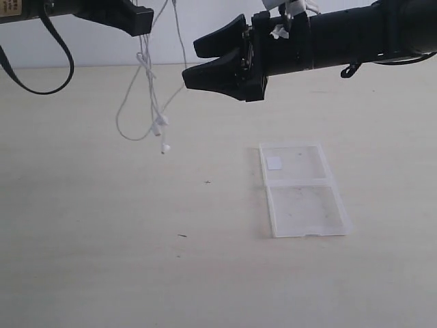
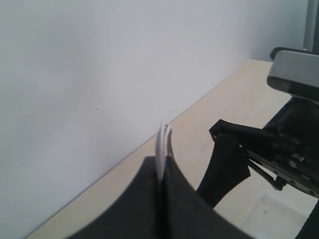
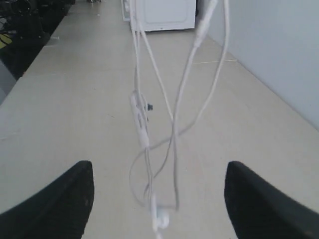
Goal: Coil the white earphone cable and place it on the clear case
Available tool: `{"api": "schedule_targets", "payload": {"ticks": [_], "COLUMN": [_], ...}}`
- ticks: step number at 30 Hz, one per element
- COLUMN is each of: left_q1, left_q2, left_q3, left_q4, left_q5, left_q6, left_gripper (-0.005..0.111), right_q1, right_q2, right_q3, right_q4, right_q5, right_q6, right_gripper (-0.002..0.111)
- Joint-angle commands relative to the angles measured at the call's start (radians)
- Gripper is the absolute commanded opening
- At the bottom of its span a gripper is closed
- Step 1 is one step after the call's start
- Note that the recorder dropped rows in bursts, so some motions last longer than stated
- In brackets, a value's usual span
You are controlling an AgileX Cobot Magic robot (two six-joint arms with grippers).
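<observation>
The white earphone cable [image 1: 151, 102] hangs in loose loops from my left gripper [image 1: 143, 27], high at the upper left of the exterior view, earbuds [image 1: 161, 130] dangling above the table. In the left wrist view the jaws are shut on the white earphone cable [image 2: 162, 142], which sticks out between them. My right gripper [image 1: 194, 60] is open, held level just right of the hanging loops, nothing between its fingers. Its wrist view shows the cable [image 3: 149, 124] hanging ahead of the spread fingertips [image 3: 75, 194]. The clear case [image 1: 300, 188] lies opened flat on the table, a white sticker in its far half.
The beige table [image 1: 102, 239] carries only a few tiny dark specks [image 1: 182, 236]. A white wall [image 1: 102, 48] rises behind it. A black strap [image 1: 41, 61] loops down from the left arm.
</observation>
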Motion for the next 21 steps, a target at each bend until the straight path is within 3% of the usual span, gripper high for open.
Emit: {"api": "schedule_targets", "payload": {"ticks": [1, 13, 21], "left_q1": [0.001, 0.001, 0.001], "left_q2": [-0.008, -0.008, -0.008], "left_q3": [0.001, 0.001, 0.001], "left_q4": [-0.003, 0.014, 0.021], "left_q5": [-0.026, -0.068, -0.083], "left_q6": [-0.022, -0.049, -0.053], "left_gripper": [0.0, 0.0, 0.0], "right_q1": [-0.003, 0.065, 0.124], "right_q2": [0.006, 0.012, 0.014], "right_q3": [-0.008, -0.008, -0.008], "right_q4": [0.02, 0.01, 0.02], "right_q5": [0.035, 0.008, -0.111], "right_q6": [-0.011, -0.011, -0.011], "right_gripper": [0.07, 0.07, 0.07]}}
